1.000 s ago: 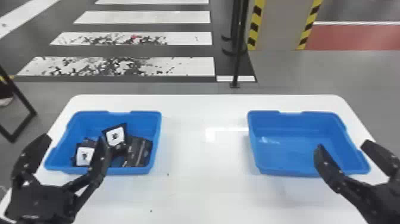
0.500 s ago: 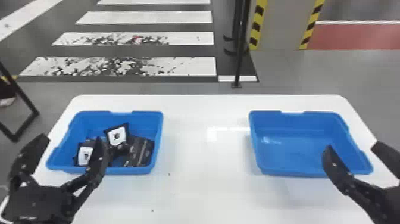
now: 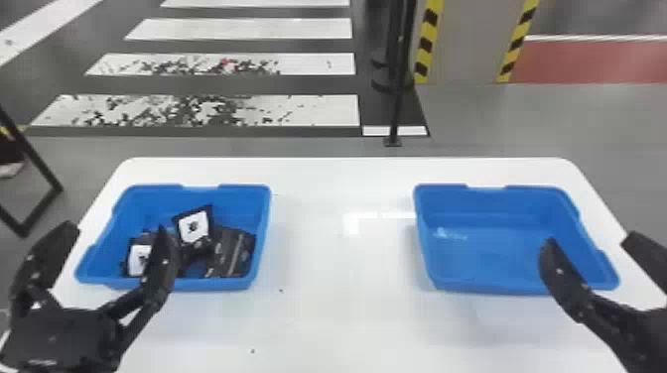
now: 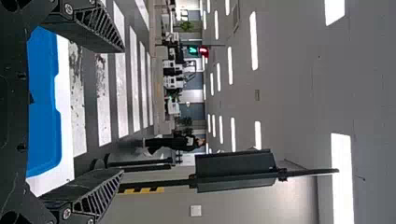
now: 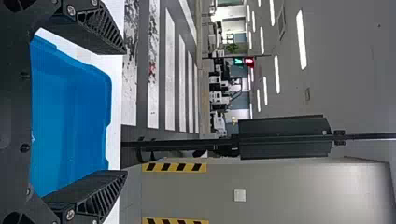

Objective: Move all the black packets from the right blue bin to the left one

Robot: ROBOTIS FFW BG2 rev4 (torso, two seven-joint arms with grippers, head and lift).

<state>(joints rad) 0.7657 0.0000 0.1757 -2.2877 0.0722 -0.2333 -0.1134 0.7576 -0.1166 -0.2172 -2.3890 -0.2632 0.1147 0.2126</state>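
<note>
Two black grippers flank the near side of a white table (image 3: 337, 307), the left gripper (image 3: 118, 230) before the left blue bin (image 3: 213, 284) and the right gripper (image 3: 589, 240) before the right one (image 3: 486, 287), each with its fingers spread wide apart and nothing between them. Black packets (image 3: 234, 253), two showing white labels (image 3: 193, 226), lie in a loose cluster inside the left bin, one tilted near the middle. Beyond the table, a dark post (image 3: 397, 104) stands between a worn crosswalk (image 3: 317, 110) and a gray pillar (image 3: 464, 44) edged in yellow-and-black stripes.
</note>
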